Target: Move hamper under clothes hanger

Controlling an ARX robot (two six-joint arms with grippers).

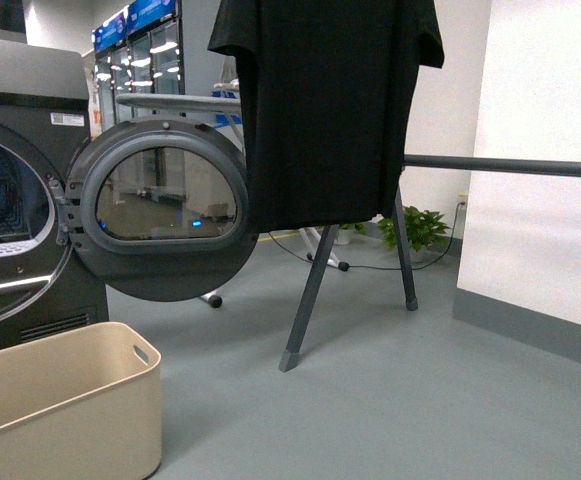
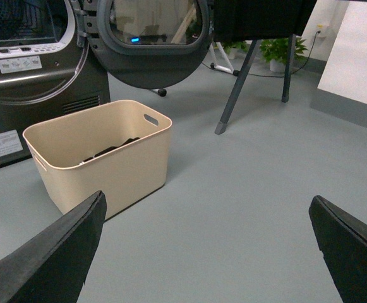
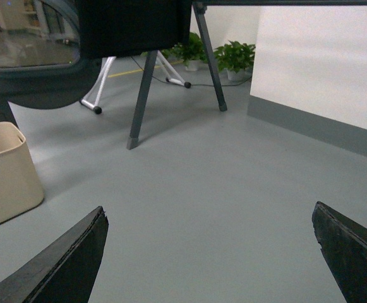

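Beige plastic rectangular hamper sits by the dark grey dryer, well apart from the dark grey metal clothes hanger. Your left hand and right hand gape wide, empty. A one-sided push could swing it, with its dark load, perhaps clothing, into the slanted leg.

Not managing to read a single word anywhere, tbh. Spotting a small white sticker near the top corner of the dryer, a white label strip under its drum opening, a bigger label low on its front, all the printing coming out tiny and blurry. Blue header panels glowing behind the dryer, equally illegible.
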